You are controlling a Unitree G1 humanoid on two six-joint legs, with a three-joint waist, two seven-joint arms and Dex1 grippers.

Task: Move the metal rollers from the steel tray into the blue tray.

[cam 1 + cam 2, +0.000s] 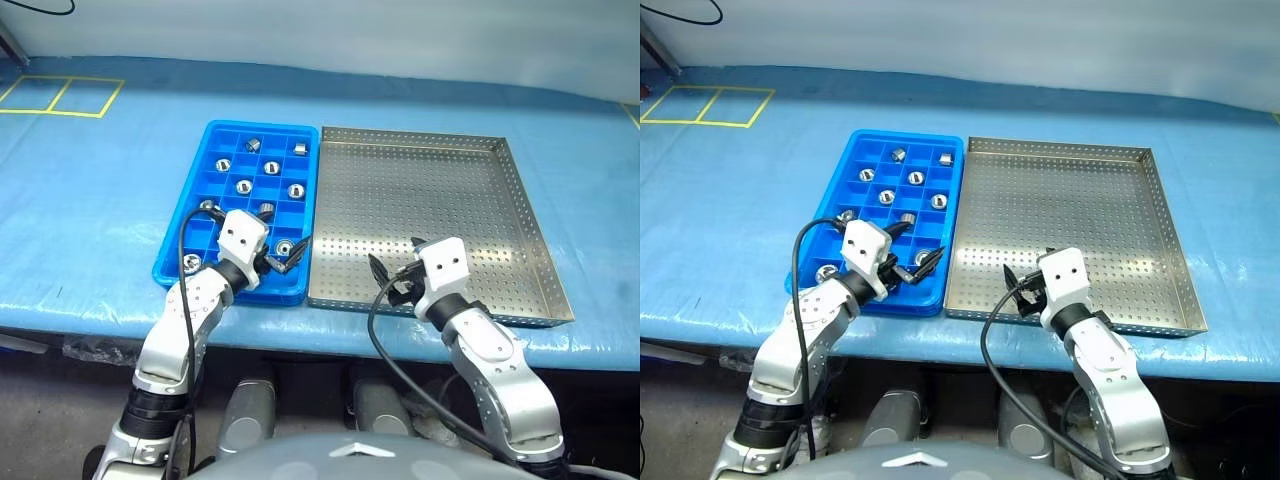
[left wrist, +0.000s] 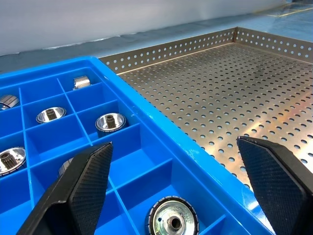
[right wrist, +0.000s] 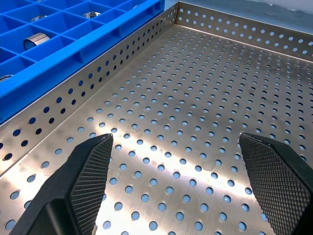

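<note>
I see the steel tray (image 1: 520, 215) as bare brushed metal, its perforated floor throwing soft glare patches. Touching its side, the blue tray (image 1: 172, 262) looks like moulded plastic, smooth and fairly glossy along the rim. The rollers (image 2: 172, 224) inside it read as polished, mirror-bright metal with darker centres. My gripper fingers (image 3: 88, 171) are matt black with a fine knurled, rubbery-looking grain. Under both trays, the blue table cover (image 1: 90, 190) looks like a thin, slightly wrinkled plastic sheet with a dull sheen.
</note>
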